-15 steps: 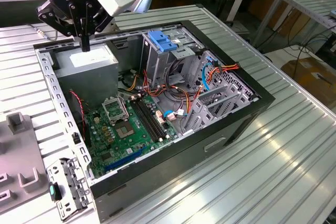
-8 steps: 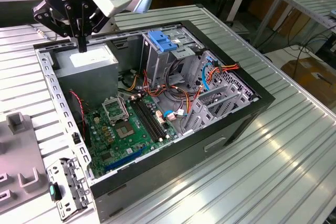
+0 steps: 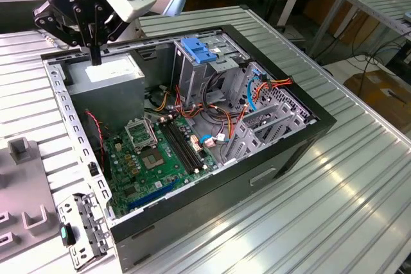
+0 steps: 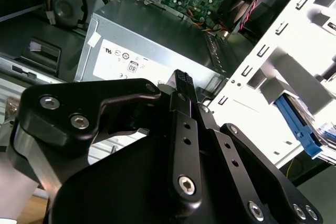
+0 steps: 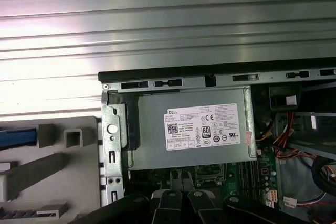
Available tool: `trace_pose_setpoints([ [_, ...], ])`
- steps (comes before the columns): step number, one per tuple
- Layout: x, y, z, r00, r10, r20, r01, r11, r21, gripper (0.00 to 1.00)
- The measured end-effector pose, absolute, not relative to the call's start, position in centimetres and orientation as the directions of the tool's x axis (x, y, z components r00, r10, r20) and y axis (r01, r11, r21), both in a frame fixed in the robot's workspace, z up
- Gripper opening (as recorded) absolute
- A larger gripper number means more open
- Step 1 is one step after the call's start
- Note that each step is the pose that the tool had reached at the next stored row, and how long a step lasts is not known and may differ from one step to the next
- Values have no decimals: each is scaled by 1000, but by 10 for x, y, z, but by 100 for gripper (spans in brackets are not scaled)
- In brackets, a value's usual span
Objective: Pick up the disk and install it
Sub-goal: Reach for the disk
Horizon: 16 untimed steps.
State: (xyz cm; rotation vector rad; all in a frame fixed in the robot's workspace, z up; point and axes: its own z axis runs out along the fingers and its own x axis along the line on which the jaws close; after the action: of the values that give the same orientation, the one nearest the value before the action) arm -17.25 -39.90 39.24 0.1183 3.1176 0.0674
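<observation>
Hovering over the large grey metal power-supply box with a white sticker (image 3: 106, 72), the black two-fingered gripper (image 3: 96, 52) stands at the corner of the open black desktop computer case (image 3: 276, 152) toward the exterior view's left; whether its tips touch the box cannot be told. In both wrist views the jaws lie closed together, with nothing held between them.

The disk (image 5: 18, 137) is judged to be the item set in the grey moulded fixture (image 5: 52, 161) just beside the case, on the ribbed metal table (image 3: 359, 178); a blue plastic strip, taken for its side rail, is all that can be made out in the first wrist view; its metal body and label cannot be confirmed. It lies outside the case and apart from the gripper.

The grey metal drive cage with a blue plastic latch (image 3: 199, 49) stands inside the case, near the green motherboard (image 3: 154, 158) and well apart from the gripper.

Progress assessment: the work is judged to be at its start; the pick-up is not yet made, and the installation is not yet done.
</observation>
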Motion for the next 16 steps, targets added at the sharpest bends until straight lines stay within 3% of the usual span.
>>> trace_pose_setpoints([
  [16,-183,-399,392,-997,76,-13,76,996,43,11],
])
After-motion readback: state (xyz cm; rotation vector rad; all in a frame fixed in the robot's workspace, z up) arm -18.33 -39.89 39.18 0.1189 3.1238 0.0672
